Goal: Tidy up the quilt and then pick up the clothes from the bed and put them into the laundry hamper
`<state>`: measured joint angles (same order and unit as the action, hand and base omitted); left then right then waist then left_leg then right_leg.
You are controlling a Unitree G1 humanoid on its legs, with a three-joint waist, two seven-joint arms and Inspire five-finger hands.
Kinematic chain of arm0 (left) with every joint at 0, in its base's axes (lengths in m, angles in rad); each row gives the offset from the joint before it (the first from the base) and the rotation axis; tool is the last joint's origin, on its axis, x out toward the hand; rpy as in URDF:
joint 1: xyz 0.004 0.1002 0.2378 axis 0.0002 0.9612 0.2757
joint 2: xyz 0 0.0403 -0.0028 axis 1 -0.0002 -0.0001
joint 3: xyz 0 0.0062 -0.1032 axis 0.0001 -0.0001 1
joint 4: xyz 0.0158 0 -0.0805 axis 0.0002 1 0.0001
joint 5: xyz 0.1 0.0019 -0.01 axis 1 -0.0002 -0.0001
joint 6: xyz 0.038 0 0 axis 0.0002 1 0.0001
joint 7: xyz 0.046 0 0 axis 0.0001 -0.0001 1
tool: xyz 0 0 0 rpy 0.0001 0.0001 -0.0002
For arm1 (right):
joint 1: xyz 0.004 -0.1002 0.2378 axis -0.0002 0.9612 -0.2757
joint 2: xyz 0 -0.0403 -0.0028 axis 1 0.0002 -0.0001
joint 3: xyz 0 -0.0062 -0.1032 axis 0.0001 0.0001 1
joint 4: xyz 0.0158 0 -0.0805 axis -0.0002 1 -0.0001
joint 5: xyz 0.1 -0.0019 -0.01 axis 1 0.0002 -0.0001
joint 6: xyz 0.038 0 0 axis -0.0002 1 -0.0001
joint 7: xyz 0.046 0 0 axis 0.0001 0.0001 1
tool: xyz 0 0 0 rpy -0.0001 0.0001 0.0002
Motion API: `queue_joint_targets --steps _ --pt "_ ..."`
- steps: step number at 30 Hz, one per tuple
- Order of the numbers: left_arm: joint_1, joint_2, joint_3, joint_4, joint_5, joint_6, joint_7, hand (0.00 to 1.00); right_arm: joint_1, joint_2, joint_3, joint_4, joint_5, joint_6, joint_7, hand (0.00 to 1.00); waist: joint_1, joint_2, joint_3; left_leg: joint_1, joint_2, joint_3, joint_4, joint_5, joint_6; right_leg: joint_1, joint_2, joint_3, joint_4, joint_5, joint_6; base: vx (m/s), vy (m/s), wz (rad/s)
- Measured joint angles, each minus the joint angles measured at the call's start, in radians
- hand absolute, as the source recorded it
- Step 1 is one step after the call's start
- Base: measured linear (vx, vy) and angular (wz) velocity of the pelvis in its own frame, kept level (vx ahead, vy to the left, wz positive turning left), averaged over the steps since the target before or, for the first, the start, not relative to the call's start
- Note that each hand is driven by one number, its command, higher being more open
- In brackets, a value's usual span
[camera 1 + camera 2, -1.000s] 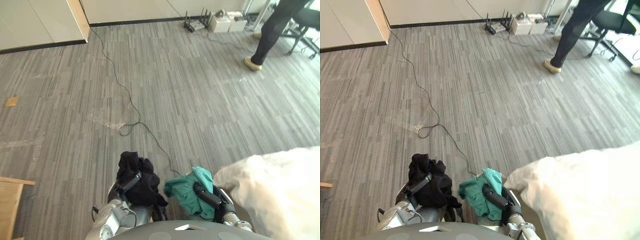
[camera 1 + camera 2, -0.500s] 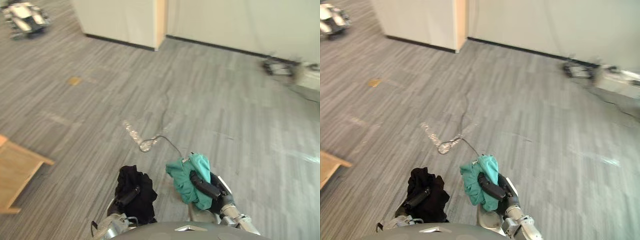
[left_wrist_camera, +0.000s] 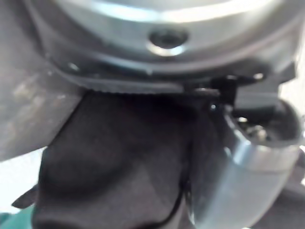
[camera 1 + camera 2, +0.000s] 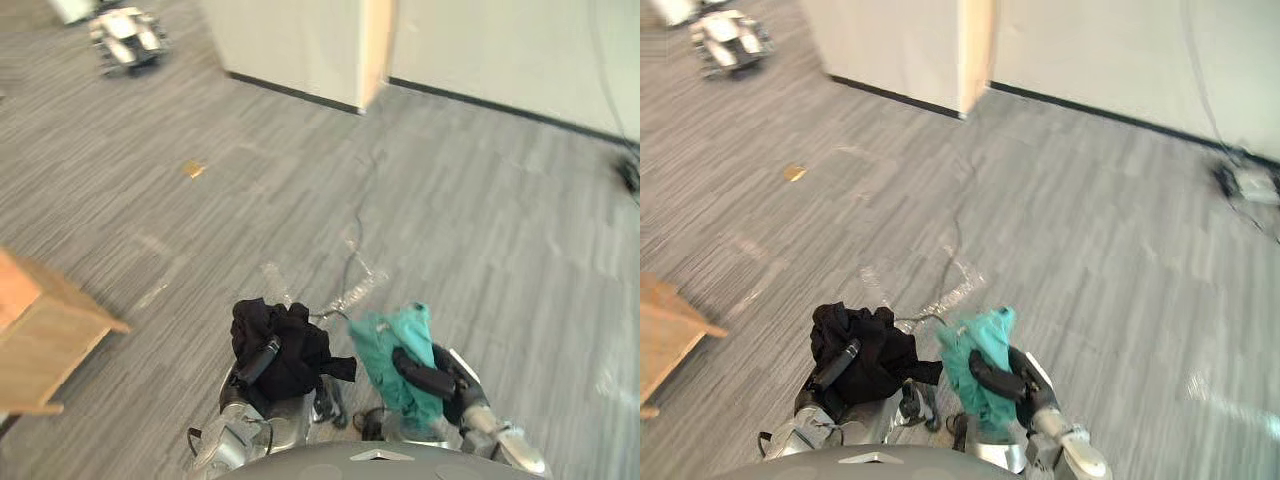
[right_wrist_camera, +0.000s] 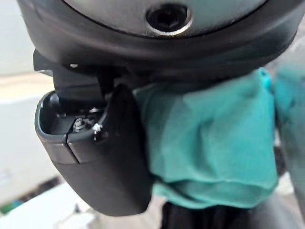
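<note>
Clothes fill both hands, held low in front of us over the grey plank floor [image 4: 520, 250]. Our left hand [image 4: 258, 362] is closed on a bunched black garment [image 4: 280, 345], with one dark finger lying across the top of the bundle and the cloth spilling out on both sides of it. In the left wrist view that same black cloth sits pressed right against the palm. Our right hand [image 4: 430, 378] is curled round a teal garment [image 4: 385, 350], which stands up in a loose fold above the fingers [image 4: 992, 376] and hangs down past them. In the right wrist view we see the teal cloth wedged tight against one dark finger. The two bundles are just beside each other and we cannot tell whether they touch. Off to our left a corner of light wooden furniture [image 4: 40, 340] comes into view. Farther out a tan scrap [image 4: 194, 170] lies on the floor, and beyond it a pale wall [image 4: 300, 40] with a wood-coloured edge turns a corner, with a small light-coloured machine [image 4: 125, 35] near it.
</note>
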<state>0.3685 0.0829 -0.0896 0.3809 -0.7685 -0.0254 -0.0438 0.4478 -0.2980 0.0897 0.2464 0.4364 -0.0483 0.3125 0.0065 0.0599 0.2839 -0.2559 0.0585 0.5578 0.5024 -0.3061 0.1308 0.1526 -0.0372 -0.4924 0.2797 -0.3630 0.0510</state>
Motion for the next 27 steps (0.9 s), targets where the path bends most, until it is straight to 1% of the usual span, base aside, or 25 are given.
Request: queue_joint_targets --steps 1,2,3,4,5,6,7,9,10,11,12,13,14,15,16,17,18,19,20,21,22,23,24,25,27 --pt "0.006 0.012 0.008 -0.012 0.045 -0.004 0.003 0.0 -0.023 0.037 -0.001 0.049 0.002 -0.001 -0.029 0.0 0.019 -0.048 -0.034 -0.011 -0.022 0.02 0.0 -0.002 0.044 -0.005 -0.039 -0.051 0.042 -0.017 0.085 0.37 -0.038 0.92" --pt "0.008 0.014 0.008 -0.011 0.06 -0.009 0.006 0.0 -0.032 0.041 0.001 0.053 0.002 -0.001 -0.036 0.0 0.022 -0.056 -0.035 -0.009 -0.026 0.011 0.0 -0.003 0.045 -0.032 -0.053 -0.049 0.088 -0.025 0.11 0.57 -0.069 0.57" --pt "0.01 0.004 0.006 0.008 0.117 -0.025 0.021 0.0 -0.052 0.035 0.008 0.045 0.005 -0.011 -0.048 0.0 0.026 -0.051 -0.045 0.024 -0.031 -0.022 -0.056 0.002 0.019 -0.175 -0.093 0.025 0.411 0.007 0.054 0.5 -0.093 0.86" --pt "-0.008 0.021 0.002 0.016 0.166 -0.038 0.055 0.0 -0.075 0.066 0.007 0.065 0.012 -0.018 -0.069 0.0 -0.008 -0.092 -0.031 0.068 -0.083 -0.07 -0.099 0.047 0.06 -0.28 -0.181 0.068 0.692 0.13 -0.081 0.6 -0.134 1.23" --pt "-0.011 0.044 -0.005 0.022 0.185 -0.032 0.064 0.0 -0.073 0.08 0.006 0.07 0.016 -0.018 -0.082 0.0 -0.022 -0.109 -0.023 0.094 -0.105 -0.103 -0.108 0.044 0.065 -0.314 -0.218 0.087 0.781 0.151 -0.082 0.38 -0.128 1.74" --pt "-0.011 0.082 -0.037 0.041 0.21 -0.037 0.084 0.0 -0.057 0.089 0.015 0.07 0.017 -0.018 -0.088 0.0 -0.034 -0.117 -0.019 0.148 -0.122 -0.172 -0.126 0.028 0.059 -0.344 -0.22 0.133 0.825 0.129 -0.096 0.32 -0.135 1.37" --pt "-0.007 0.087 -0.044 0.052 0.23 -0.035 0.098 0.0 -0.045 0.092 0.022 0.065 0.017 -0.018 -0.09 0.0 -0.036 -0.114 -0.018 0.178 -0.124 -0.208 -0.142 0.026 0.053 -0.355 -0.206 0.156 0.809 0.118 -0.095 0.59 -0.214 1.66" --pt "0.003 0.094 -0.073 0.054 0.273 -0.021 0.139 0.0 0.026 0.119 0.018 -0.001 0.048 -0.041 -0.116 0.0 -0.071 -0.084 -0.026 0.265 -0.118 -0.377 -0.205 0.034 0.034 -0.4 -0.112 0.286 0.568 0.078 -0.048 0.71 -0.257 1.93" --pt "0.003 0.096 -0.083 0.048 0.273 -0.015 0.139 0.0 0.043 0.121 0.017 -0.021 0.059 -0.047 -0.118 0.0 -0.081 -0.081 -0.032 0.277 -0.118 -0.422 -0.221 0.035 0.032 -0.42 -0.091 0.327 0.492 0.077 -0.039 0.58 -0.252 1.99" --pt "0.002 0.101 -0.105 0.038 0.274 -0.011 0.139 0.0 0.061 0.121 0.016 -0.045 0.065 -0.065 -0.119 0.0 -0.092 -0.081 -0.034 0.306 -0.116 -0.488 -0.251 0.036 0.03 -0.462 -0.058 0.414 0.348 0.097 -0.011 0.58 -0.285 1.68" --pt "-0.007 0.104 -0.128 0.037 0.282 -0.005 0.136 0.0 0.066 0.122 0.014 -0.051 0.088 -0.075 -0.119 0.0 -0.094 -0.079 -0.033 0.341 -0.111 -0.531 -0.271 0.029 0.009 -0.498 -0.036 0.495 0.196 0.141 0.044 0.58 -0.301 1.47" --pt "-0.007 0.105 -0.139 0.034 0.292 0.001 0.133 0.0 0.066 0.123 0.011 -0.051 0.092 -0.078 -0.118 0.0 -0.094 -0.074 -0.031 0.363 -0.102 -0.544 -0.277 0.017 -0.016 -0.513 -0.028 0.525 0.12 0.18 0.055 0.6 -0.337 1.09" --pt "0.0 0.108 -0.148 0.027 0.302 0.008 0.124 0.0 0.064 0.131 0.009 -0.044 0.101 -0.085 -0.118 0.0 -0.091 -0.079 -0.03 0.41 -0.096 -0.555 -0.284 -0.008 -0.059 -0.544 -0.033 0.556 -0.007 0.273 0.076 0.62 -0.38 0.76" --pt "0.017 0.116 -0.148 0.025 0.304 0.012 0.115 0.0 0.063 0.14 0.016 -0.033 0.101 -0.097 -0.118 0.0 -0.083 -0.095 -0.033 0.476 -0.1 -0.551 -0.298 -0.031 -0.099 -0.572 -0.049 0.548 -0.066 0.338 0.07 0.64 -0.399 0.63" --pt "0.026 0.121 -0.142 0.022 0.304 0.013 0.114 0.0 0.062 0.141 0.022 -0.027 0.101 -0.101 -0.116 0.0 -0.082 -0.104 -0.036 0.516 -0.101 -0.552 -0.302 -0.046 -0.123 -0.578 -0.053 0.536 -0.084 0.361 0.057 0.66 -0.438 0.49" --pt "0.032 0.122 -0.138 0.031 0.303 0.019 0.113 0.0 0.058 0.136 0.024 -0.012 0.101 -0.11 -0.116 0.0 -0.086 -0.106 -0.045 0.591 -0.085 -0.56 -0.293 -0.069 -0.154 -0.574 -0.043 0.514 -0.031 0.488 0.039 0.66 -0.414 0.15" --pt "0.028 0.102 -0.14 0.042 0.303 0.024 0.113 0.0 0.038 0.124 0.02 -0.001 0.101 -0.111 -0.117 0.0 -0.079 -0.054 -0.047 0.619 -0.044 -0.558 -0.278 -0.067 -0.163 -0.576 -0.016 0.478 0.031 0.505 0.017 0.87 -0.524 -0.05" --pt "0.03 0.089 -0.149 0.04 0.304 0.024 0.105 0.0 0.024 0.119 0.003 -0.006 0.101 -0.114 -0.119 0.0 -0.081 -0.003 -0.07 0.602 0.002 -0.556 -0.184 -0.017 -0.195 -0.589 0.014 0.437 0.128 0.472 -0.056 0.71 -0.41 -0.24" --pt "0.029 0.086 -0.151 0.041 0.304 0.024 0.105 0.0 0.021 0.119 0.004 -0.007 0.101 -0.113 -0.121 0.0 -0.087 0.004 -0.073 0.582 0.007 -0.556 -0.128 0.02 -0.197 -0.587 0.018 0.429 0.156 0.441 -0.077 0.57 -0.345 -0.09" --pt "0.029 0.08 -0.151 0.042 0.304 0.024 0.103 0.0 0.02 0.121 0.005 -0.01 0.101 -0.113 -0.124 0.0 -0.095 0.01 -0.081 0.533 0.007 -0.556 -0.032 0.096 -0.199 -0.579 0.018 0.419 0.179 0.397 -0.088 0.56 -0.362 0.04" --pt "0.025 0.071 -0.148 0.043 0.304 0.024 0.097 0.0 0.022 0.12 0.004 -0.011 0.1 -0.108 -0.124 0.0 -0.096 0.012 -0.081 0.439 0.024 -0.544 0.152 0.294 -0.222 -0.528 0.024 0.423 0.165 0.349 -0.1 0.57 -0.353 0.1" --pt "0.023 0.067 -0.149 0.042 0.304 0.024 0.093 0.0 0.026 0.119 -0.001 -0.012 0.099 -0.105 -0.124 0.0 -0.098 0.011 -0.077 0.395 0.05 -0.533 0.236 0.347 -0.233 -0.494 0.032 0.419 0.135 0.341 -0.106 0.58 -0.342 0.13" --pt "0.021 0.064 -0.149 0.04 0.304 0.024 0.084 0.0 0.03 0.121 -0.006 -0.014 0.099 -0.101 -0.125 0.0 -0.097 0.025 -0.077 0.351 0.079 -0.512 0.324 0.32 -0.222 -0.452 0.046 0.412 0.101 0.338 -0.111 0.57 -0.307 0.2" --pt "0.019 0.065 -0.14 0.02 0.308 0.019 0.06 0.0 0.049 0.125 -0.024 -0.023 0.096 -0.095 -0.126 0.0 -0.089 0.026 -0.069 0.265 0.112 -0.467 0.474 0.209 -0.181 -0.341 0.068 0.407 0.027 0.323 -0.135 0.44 -0.243 0.18" --pt "0.019 0.064 -0.129 0.007 0.307 0.004 0.031 0.0 0.061 0.118 -0.041 -0.025 0.08 -0.096 -0.121 0.0 -0.073 0.01 -0.06 0.18 0.086 -0.444 0.478 0.116 -0.167 -0.225 0.073 0.407 -0.045 0.291 -0.18 0.52 -0.261 0.02"
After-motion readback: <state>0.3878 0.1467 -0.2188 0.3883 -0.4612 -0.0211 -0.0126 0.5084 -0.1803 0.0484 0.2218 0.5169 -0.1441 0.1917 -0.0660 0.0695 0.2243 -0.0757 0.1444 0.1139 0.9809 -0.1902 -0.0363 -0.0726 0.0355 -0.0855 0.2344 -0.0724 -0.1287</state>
